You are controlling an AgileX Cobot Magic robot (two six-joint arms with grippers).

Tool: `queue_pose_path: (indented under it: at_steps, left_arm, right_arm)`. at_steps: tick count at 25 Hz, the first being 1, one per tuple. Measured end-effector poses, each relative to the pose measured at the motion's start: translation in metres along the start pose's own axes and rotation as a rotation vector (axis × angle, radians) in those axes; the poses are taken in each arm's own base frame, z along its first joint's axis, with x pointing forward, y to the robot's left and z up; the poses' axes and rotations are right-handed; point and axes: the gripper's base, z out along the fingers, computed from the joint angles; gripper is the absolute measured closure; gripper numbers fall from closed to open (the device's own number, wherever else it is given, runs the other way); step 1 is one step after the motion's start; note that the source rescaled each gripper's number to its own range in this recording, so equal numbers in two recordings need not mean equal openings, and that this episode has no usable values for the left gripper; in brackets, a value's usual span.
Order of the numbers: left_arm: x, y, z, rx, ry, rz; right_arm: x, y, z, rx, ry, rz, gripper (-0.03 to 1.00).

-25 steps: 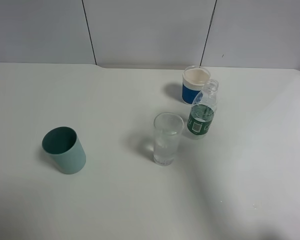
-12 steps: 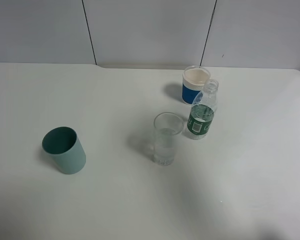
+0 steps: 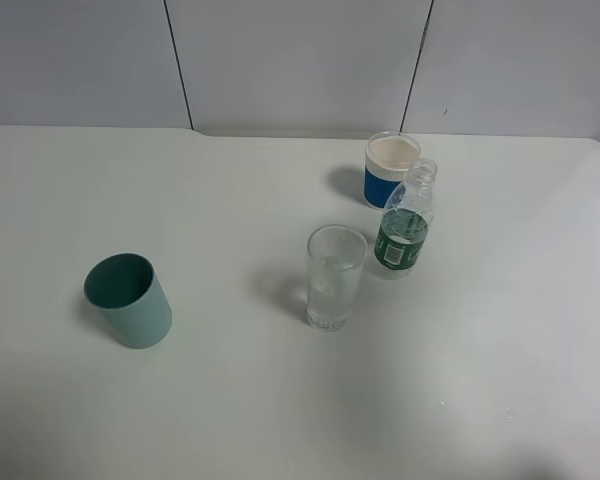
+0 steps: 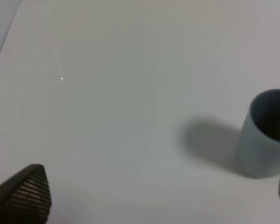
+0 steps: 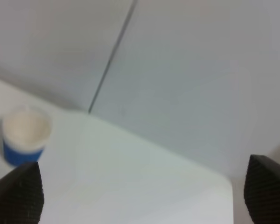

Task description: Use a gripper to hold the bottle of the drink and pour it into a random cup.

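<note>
- On my overhead feed, the white bench [image 3: 230, 400] carries four items and neither arm appears above it.
- Far left: a teal-green cup [image 3: 129, 299] stands alone, leaning slightly, well apart from everything else.
- My left wrist camera looks down at that same teal-green cup [image 4: 263, 133] with its shadow on the bench [image 4: 107, 93]; the left gripper [image 4: 154, 198] has its fingers [image 4: 25, 196] spread wide, one textured black tip low at one edge of the frame and only a sliver of the other at the opposite edge, gripping nothing.
- Centre: the cup [image 3: 334, 277], a tall clear glass, stands upright with what looks like clear liquid or ice inside.
- Just right of it and slightly farther back: the bottle of the drink [image 3: 405, 232], clear plastic with a green label, upright and uncapped, near the glass but not touching it.
- Behind the bottle, almost against its neck: a white cup with a blue band [image 3: 388, 169], close to the bench's rear edge.
- My right wrist camera, blurred, shows the white cup with a blue band [image 5: 24, 135], the rear wall and the bench corner; the right gripper [image 5: 142, 193] also has its fingers [image 5: 18, 196] spread wide, clear of the bottle, which this view does not show.
</note>
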Motion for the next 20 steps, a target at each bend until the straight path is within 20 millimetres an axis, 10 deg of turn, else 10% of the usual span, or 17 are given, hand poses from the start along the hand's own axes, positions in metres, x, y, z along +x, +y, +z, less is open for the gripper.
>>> queue_pose_path:
  at_steps: [10,20]
  left_arm:
    - [0.000,0.000,0.000,0.000,0.000,0.000]
    - [0.000,0.000,0.000,0.000,0.000,0.000]
  right_arm:
    - [0.006,0.003,-0.006,-0.045,0.059,0.062,-0.03]
    - [0.027,-0.009,-0.076,0.059,-0.107,0.101,-0.03]
